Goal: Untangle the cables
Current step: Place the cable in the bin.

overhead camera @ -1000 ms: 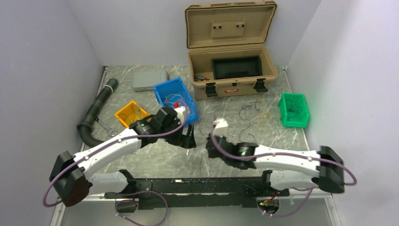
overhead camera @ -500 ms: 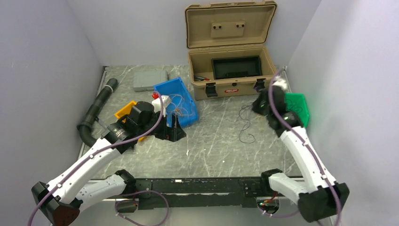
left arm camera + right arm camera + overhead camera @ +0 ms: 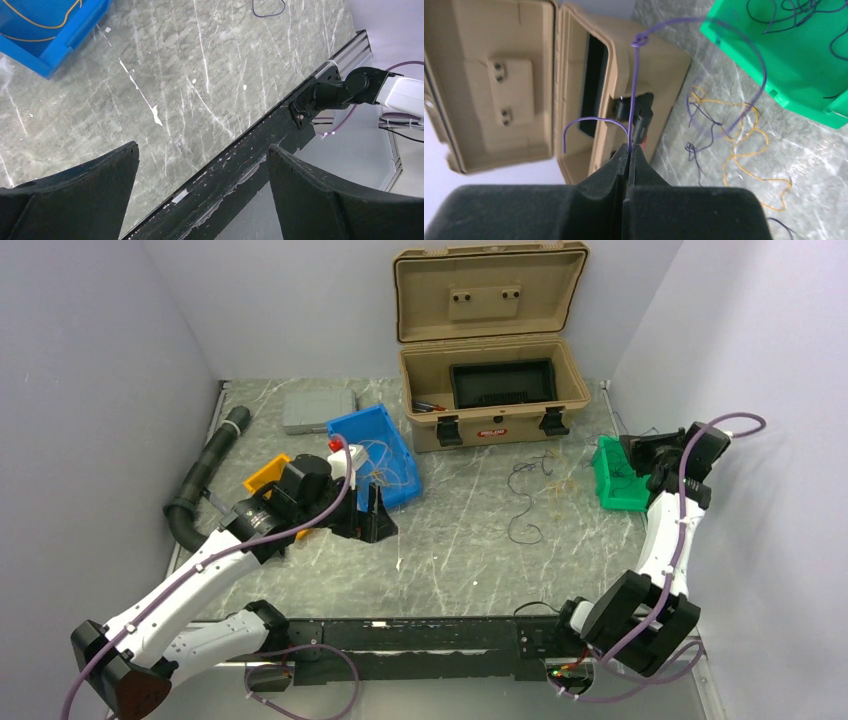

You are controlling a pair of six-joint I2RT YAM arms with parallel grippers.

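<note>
Loose cables lie on the marble table: dark purple strands [image 3: 522,502] and pale yellow ones [image 3: 562,480]. In the right wrist view they show as orange-yellow loops [image 3: 744,150] and a purple strand [image 3: 696,150]. My right gripper [image 3: 629,148] is shut on a thin purple wire [image 3: 636,90] that loops up and over toward the green bin [image 3: 784,65], which holds more dark wires. In the top view the right gripper [image 3: 632,448] hangs at that bin's right side. My left gripper [image 3: 372,518] is open and holds nothing, well above the table beside the blue bin [image 3: 350,432], which has orange wires [image 3: 50,25] in it.
An open tan case [image 3: 490,390] stands at the back. A yellow bin [image 3: 268,480], a black corrugated hose [image 3: 205,475], a grey box [image 3: 318,412] and a wrench [image 3: 225,510] sit at the left. The black mounting rail [image 3: 420,635] runs along the near edge.
My right arm swung from the table's middle up and right to the green bin, carrying the purple wire. My left arm drew back left a little, then stayed put.
</note>
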